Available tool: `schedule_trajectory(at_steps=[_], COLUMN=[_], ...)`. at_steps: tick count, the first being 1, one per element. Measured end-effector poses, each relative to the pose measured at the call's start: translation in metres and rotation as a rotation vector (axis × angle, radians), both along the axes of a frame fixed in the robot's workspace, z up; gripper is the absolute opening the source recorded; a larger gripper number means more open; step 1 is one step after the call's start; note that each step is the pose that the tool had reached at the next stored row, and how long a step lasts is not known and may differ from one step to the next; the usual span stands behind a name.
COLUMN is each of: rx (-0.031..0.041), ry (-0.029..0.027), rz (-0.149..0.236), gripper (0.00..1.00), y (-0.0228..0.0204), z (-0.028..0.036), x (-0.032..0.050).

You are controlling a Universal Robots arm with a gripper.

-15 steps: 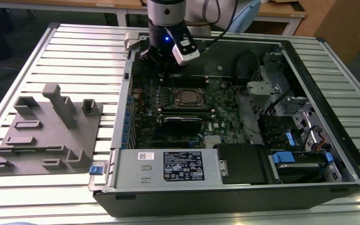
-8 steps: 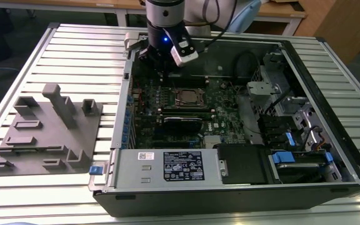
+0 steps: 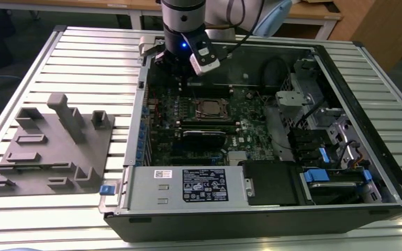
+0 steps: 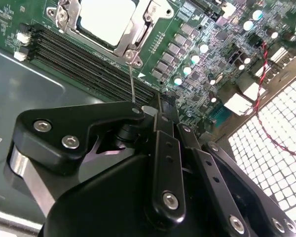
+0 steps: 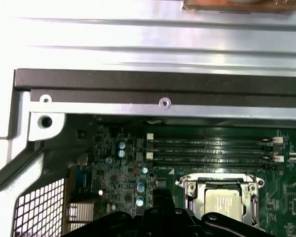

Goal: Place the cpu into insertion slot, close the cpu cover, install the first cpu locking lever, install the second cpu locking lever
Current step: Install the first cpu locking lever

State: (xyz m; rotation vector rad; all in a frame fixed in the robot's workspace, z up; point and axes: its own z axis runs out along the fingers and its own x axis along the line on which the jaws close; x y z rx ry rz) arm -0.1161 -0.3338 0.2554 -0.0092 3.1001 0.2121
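Inside the open black computer case (image 3: pixel 257 224), the pale silvery square cpu (image 4: pixel 108 19) lies in its metal-rimmed insertion slot (image 3: pixel 197 114) under the lowered silvery cpu cover (image 4: pixel 138 35), one thin wire lever (image 4: pixel 132 81) apparently unlatched beside the black gripper (image 3: pixel 173 70), which is shut on nothing.

From my station I see a silvery metal table (image 3: pixel 82 57) with long ribbed slats across its top. Two things lie directly on it. Toward the exterior view's left sits a flat grey plastic fixture plate (image 3: pixel 51 157) with upright blocks and shallow pockets. Near it, toward the exterior view's right, a large black desktop computer case (image 3: pixel 257 219) lies on its side, open face up. A narrow strip of bare slats separates them. A small blue plastic tab (image 3: pixel 107 189) sits at the case's near corner; I cannot tell what it rests on.
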Motion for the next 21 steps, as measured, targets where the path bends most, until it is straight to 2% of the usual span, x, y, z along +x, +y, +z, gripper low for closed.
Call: schedule_trajectory(at_steps=[14,21], rx=[0.0012,0.0012], ry=[-0.0002,-0.0001], rz=[0.0,0.0], gripper=[0.11,0.11], y=[0.0001,0.0027], z=[-0.0011,-0.0019], x=[0.0001,0.0])
